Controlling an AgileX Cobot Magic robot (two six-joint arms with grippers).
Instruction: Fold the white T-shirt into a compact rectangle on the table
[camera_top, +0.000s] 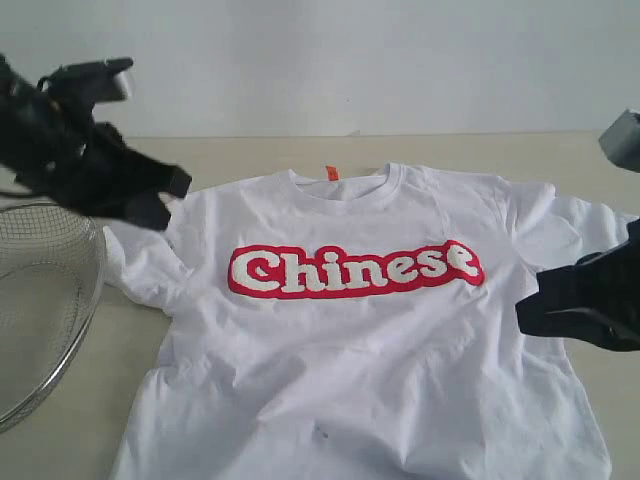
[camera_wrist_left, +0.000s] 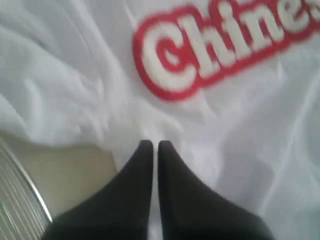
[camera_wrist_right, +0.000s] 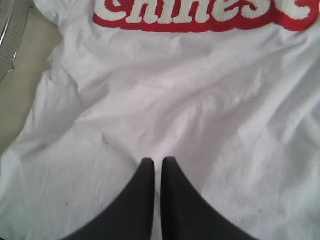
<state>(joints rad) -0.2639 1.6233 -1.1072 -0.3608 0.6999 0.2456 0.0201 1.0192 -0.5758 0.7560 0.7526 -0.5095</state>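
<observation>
The white T-shirt (camera_top: 360, 390) lies front-up and spread on the pale surface (camera_top: 240, 152). Its lower part is nearest the camera and is cut by the frame's lower edge, and the cloth is lightly creased. At the right edge of the exterior view the right arm (camera_top: 585, 300) hangs over the shirt's side, below the sleeve. Its jaws are closed, with only a slit between the tips, and point at the plain cloth below the lettering (camera_top: 355, 270); they pinch no cloth. At the left, a round wire-mesh basket (camera_top: 45, 290) rests on the surface just beside the shirt's other sleeve. Farther back, the red-edged lettering crosses the chest. The left arm (camera_top: 90, 165) stands above that basket-side sleeve, its jaws likewise closed, with no cloth visibly held. Farthest back, the collar carries a small orange neck tag (camera_top: 333, 172).
</observation>
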